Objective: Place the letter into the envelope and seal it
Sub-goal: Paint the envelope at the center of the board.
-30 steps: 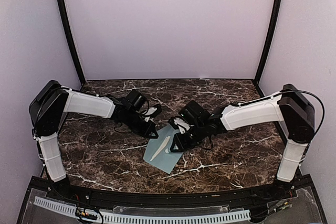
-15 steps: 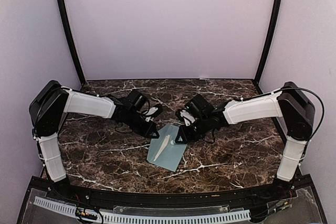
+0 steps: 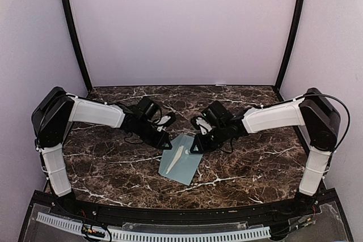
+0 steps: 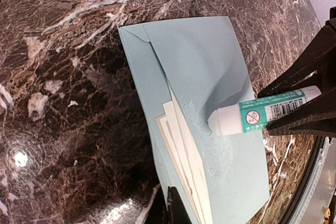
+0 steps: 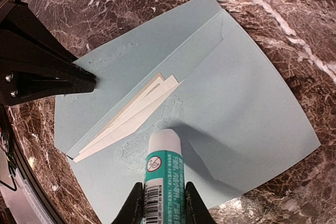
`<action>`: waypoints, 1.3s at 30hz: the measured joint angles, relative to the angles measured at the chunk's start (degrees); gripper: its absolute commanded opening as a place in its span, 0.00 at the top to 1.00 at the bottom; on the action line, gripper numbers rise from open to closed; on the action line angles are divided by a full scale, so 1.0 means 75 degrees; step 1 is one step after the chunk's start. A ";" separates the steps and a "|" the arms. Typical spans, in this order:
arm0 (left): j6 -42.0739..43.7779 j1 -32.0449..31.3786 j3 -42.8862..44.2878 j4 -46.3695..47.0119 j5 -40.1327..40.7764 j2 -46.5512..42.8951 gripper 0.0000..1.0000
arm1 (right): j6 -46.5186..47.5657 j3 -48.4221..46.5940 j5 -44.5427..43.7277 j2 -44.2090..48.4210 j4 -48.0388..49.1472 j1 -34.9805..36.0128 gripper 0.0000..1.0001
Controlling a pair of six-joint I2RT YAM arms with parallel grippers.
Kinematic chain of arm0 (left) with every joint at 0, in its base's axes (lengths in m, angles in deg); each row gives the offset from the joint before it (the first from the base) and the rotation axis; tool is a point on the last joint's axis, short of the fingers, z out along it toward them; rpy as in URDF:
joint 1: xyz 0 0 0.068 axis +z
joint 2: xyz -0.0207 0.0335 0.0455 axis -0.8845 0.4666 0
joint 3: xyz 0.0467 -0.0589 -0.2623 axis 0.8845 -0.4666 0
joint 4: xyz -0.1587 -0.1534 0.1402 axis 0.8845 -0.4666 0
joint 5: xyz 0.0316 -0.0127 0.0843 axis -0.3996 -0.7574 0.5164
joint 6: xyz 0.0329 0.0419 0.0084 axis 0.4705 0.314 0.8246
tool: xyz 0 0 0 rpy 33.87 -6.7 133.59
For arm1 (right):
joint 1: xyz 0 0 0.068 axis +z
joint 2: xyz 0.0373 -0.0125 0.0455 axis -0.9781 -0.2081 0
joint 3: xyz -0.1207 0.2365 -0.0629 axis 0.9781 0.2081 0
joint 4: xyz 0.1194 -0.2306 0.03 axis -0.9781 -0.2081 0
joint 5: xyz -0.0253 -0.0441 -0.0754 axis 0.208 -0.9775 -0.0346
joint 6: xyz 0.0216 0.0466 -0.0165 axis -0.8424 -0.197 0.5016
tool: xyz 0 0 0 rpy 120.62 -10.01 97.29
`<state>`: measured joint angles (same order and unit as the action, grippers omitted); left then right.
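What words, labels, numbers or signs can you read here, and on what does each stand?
On the glue stick: a round crossed-out sign on its green band, no readable words.
Its barcode and small print: too blurred to read.
On the envelope and letter: no writing visible.

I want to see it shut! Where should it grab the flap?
Probably pinch the flap by its free edge, coming from the right, away from the letter. There's glue near the fold, that edge looks clean, and the left gripper pins the pocket.

Dark marble tabletop [image 3: 113,168], lilac walls [image 3: 181,26]
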<state>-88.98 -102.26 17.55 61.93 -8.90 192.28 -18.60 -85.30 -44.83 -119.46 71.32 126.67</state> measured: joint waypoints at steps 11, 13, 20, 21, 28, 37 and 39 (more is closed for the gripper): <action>-0.0003 -0.0003 0.0000 -0.0006 -0.0003 0.0006 1.00 | -0.0003 0.0017 0.0184 -0.0003 -0.0009 0.0437 1.00; 0.0000 -0.0009 0.0000 -0.0006 -0.0003 0.0015 1.00 | -0.0006 0.0017 0.0224 -0.0003 -0.0015 0.0525 1.00; 0.0000 -0.0009 0.0000 -0.0006 -0.0003 0.0029 1.00 | -0.0032 0.0017 0.0323 -0.0003 -0.0061 0.0810 1.00; 0.0000 -0.0009 0.0000 -0.0006 -0.0003 0.0029 1.00 | -0.0035 0.0017 0.0341 -0.0003 -0.0070 0.0828 1.00; 0.0003 -0.0009 0.0000 -0.0006 0.0000 0.0029 1.00 | -0.0143 -0.0064 0.0119 -0.0003 -0.0277 0.0857 1.00; 0.0009 -0.0009 0.0000 0.0000 0.0000 0.0029 1.00 | -0.0388 -0.0128 -0.0143 0.0000 -0.0376 0.0425 1.00; 0.0012 -0.0009 0.0000 0.0000 0.0000 0.0029 1.00 | -0.0382 -0.0128 -0.0172 0.0000 -0.0356 0.0289 1.00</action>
<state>-88.89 -102.33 17.55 61.93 -8.90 192.50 -21.46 -86.26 -46.12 -119.46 68.65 128.84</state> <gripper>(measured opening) 0.005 0.202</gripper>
